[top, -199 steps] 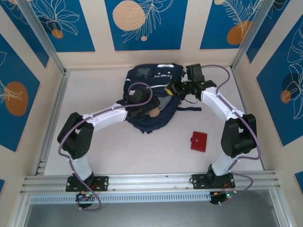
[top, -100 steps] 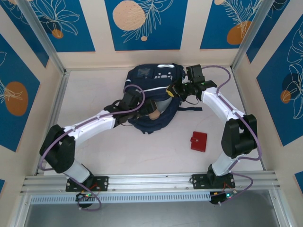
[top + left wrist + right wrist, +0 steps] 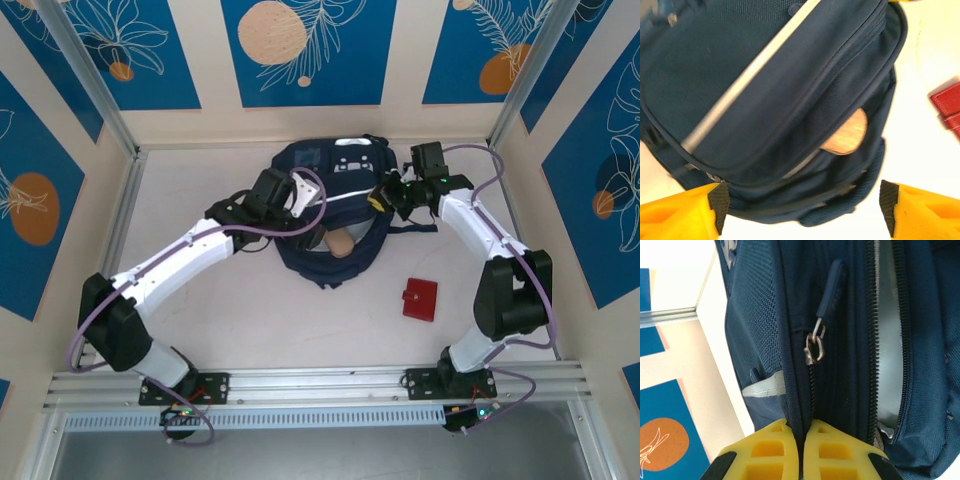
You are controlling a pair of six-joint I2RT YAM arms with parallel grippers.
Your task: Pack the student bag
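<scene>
The student bag (image 3: 335, 170), dark navy with a thin pale stripe, lies at the back middle of the table. A tan, wood-coloured thing (image 3: 342, 243) pokes out of its near opening (image 3: 847, 135). My left gripper (image 3: 308, 232) hovers open over the bag's (image 3: 765, 85) near-left side, its yellow fingers (image 3: 804, 205) wide apart with nothing between them. My right gripper (image 3: 384, 197) is shut on the bag's fabric edge (image 3: 802, 432) beside a zipper, just below the metal slider (image 3: 814, 349). The main compartment's grey lining (image 3: 887, 340) shows through a gap.
A red wallet (image 3: 420, 298) lies on the table near the right arm, seen at the right edge from the left wrist (image 3: 947, 105). Cage posts and patterned walls close in the table (image 3: 250, 320) on three sides. A bag strap (image 3: 410, 230) trails to the right.
The left arm has stretched out and its gripper has slid left and back along the bag. The right gripper has pulled the bag's edge slightly to the right, and the bag shifted with it.
</scene>
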